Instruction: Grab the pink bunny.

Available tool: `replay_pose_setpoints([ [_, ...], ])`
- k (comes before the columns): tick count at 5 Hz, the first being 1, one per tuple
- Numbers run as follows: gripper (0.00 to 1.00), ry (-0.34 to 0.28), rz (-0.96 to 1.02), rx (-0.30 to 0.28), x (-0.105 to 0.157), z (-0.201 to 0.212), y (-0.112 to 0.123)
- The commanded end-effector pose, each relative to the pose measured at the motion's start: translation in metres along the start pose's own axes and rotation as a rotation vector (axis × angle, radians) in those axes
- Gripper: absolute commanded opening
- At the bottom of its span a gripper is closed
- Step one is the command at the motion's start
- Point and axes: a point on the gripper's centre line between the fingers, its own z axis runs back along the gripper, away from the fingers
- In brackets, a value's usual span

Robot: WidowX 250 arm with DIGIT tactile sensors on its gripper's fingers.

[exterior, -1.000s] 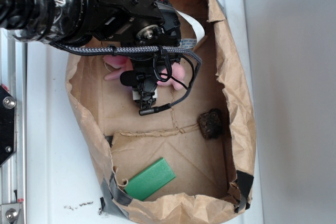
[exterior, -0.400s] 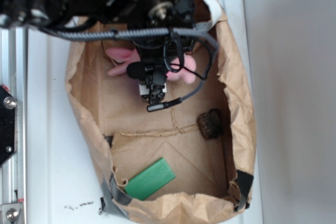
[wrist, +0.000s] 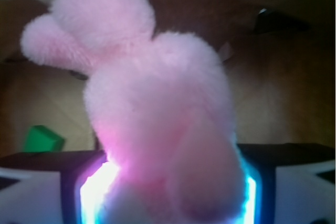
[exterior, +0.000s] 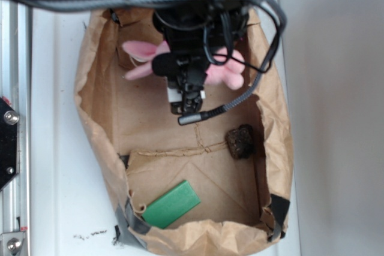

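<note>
The pink bunny [exterior: 229, 70] hangs inside the brown paper bag [exterior: 96, 124], its ears [exterior: 140, 58] sticking out left of the black arm. My gripper [exterior: 186, 91] sits over its middle and hides most of the body in the exterior view. In the wrist view the fluffy pink bunny [wrist: 152, 103] fills the frame, squeezed between the two lit pads [wrist: 97, 187] of my gripper [wrist: 165, 184], which is shut on it. The bag floor shows well below the toy.
A dark brown lump [exterior: 241, 141] lies on the bag floor at the right wall. A green block [exterior: 171, 204] rests in the near left corner, also visible as a green block [wrist: 42, 139] in the wrist view. A metal rail [exterior: 12, 118] runs along the left.
The arm has risen toward the camera, carrying the pink bunny with it. The bunny's ears and body now show more on both sides of the arm.
</note>
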Motion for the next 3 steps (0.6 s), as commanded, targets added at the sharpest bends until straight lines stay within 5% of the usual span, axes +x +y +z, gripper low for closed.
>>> replay_pose_setpoints([
  [1,0.0,-0.119,0.008,0.104,-0.001,0.053,-0.038],
  [3,0.0,-0.115,0.096,0.115,0.011,0.061,-0.04],
])
